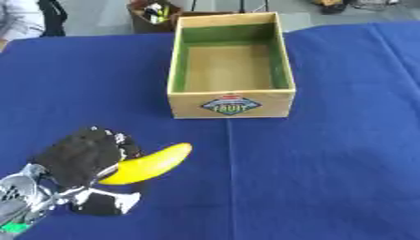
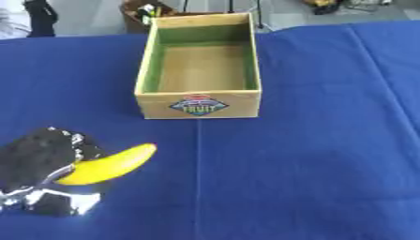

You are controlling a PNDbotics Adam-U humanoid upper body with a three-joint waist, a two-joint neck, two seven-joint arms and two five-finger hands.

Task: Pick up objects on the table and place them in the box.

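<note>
The left hand (image 1: pixel 82 159) is grasping the banana (image 1: pixel 152 162) by its near end, fingers curling over it. The banana's long axis is pointing up and right from the hand toward the box (image 1: pixel 230 104), which is sitting well beyond, empty. The hand is hiding the gripped end; no right hand is showing.

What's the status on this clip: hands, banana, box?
Left robot hand curled round the banana, low near the blue cloth. Right hand not in view. Box empty, open top. Nothing between banana and box.
</note>
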